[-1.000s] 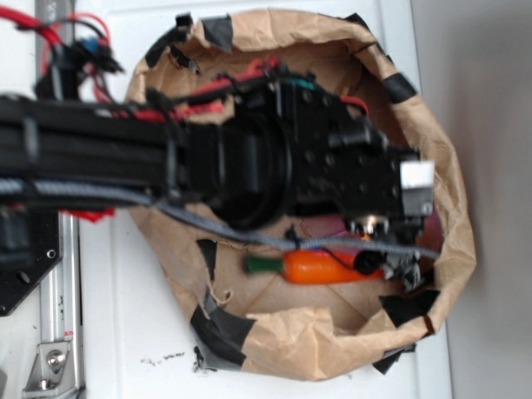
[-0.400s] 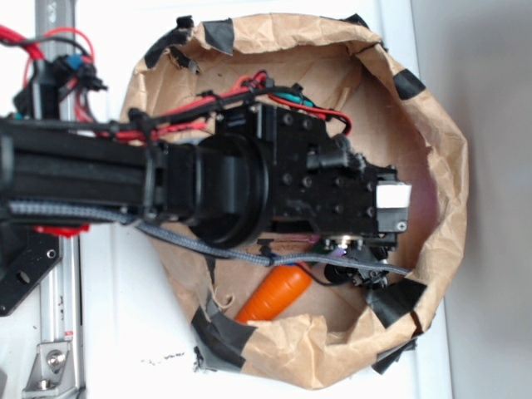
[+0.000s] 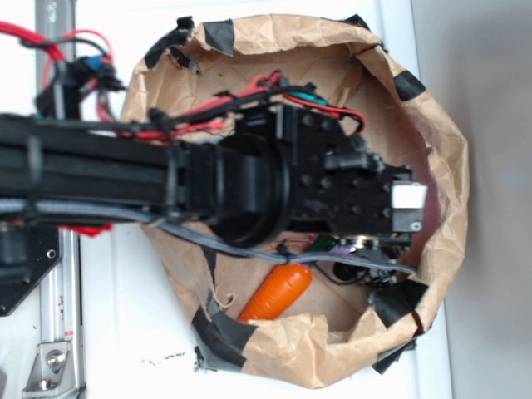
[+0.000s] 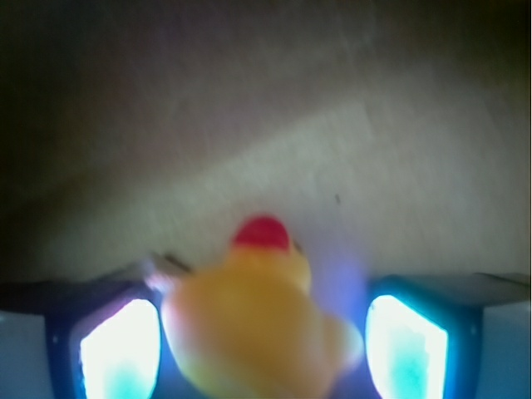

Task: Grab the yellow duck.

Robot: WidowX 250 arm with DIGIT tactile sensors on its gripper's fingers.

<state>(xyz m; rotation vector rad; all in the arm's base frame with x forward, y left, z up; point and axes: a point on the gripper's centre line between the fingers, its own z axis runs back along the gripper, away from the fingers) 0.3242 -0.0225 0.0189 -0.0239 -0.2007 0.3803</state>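
In the wrist view the yellow duck (image 4: 258, 324), glossy with a red-orange beak at its top, fills the space between my two bright fingers. My gripper (image 4: 262, 349) looks shut on it: the left pad (image 4: 120, 349) and the right pad (image 4: 407, 345) both meet its sides. The picture is blurred. Brown paper lies behind the duck. In the exterior view the black arm and wrist (image 3: 332, 191) reach into the paper bag and hide both the fingers and the duck.
A crumpled brown paper bag (image 3: 445, 166) with black tape patches rings the work area on a white table. An orange toy carrot (image 3: 278, 293) lies tilted inside it near the front wall. Red and black cables run along the arm.
The carrot swung from lying flat to tilted at the bag's front. The arm moved left, then back right a little. The bag's right rim shifted.
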